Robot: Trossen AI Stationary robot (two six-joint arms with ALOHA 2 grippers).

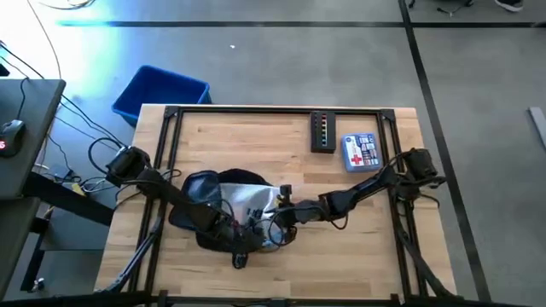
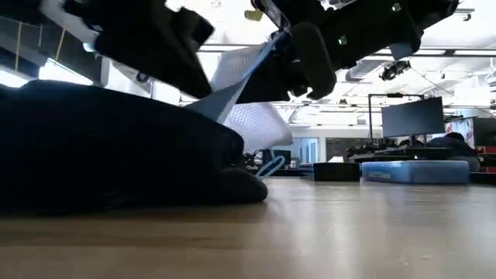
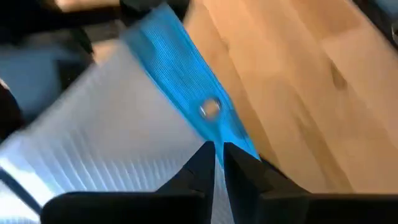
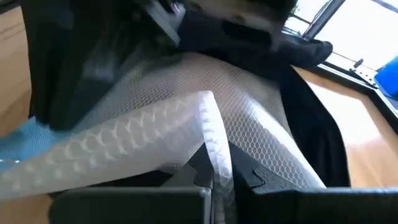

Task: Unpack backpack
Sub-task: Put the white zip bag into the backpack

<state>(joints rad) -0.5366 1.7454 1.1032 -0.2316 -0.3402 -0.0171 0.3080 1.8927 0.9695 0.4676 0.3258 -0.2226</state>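
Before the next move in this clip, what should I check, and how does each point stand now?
1. Right claw grips the white mesh pouch: ok, shut on a fold of it.
2. Left claw holds the pouch's blue edge: ok, fingers closed on it.
3. Pouch free of the backpack: not ok, in the low view it is lifted but its lower end is at the opening.
4. Backpack resting on the table: ok.
5. Drop space clear of the first-aid kit and black case: ok, bare wood in front of them.
6. Other contents left inside: cannot tell.
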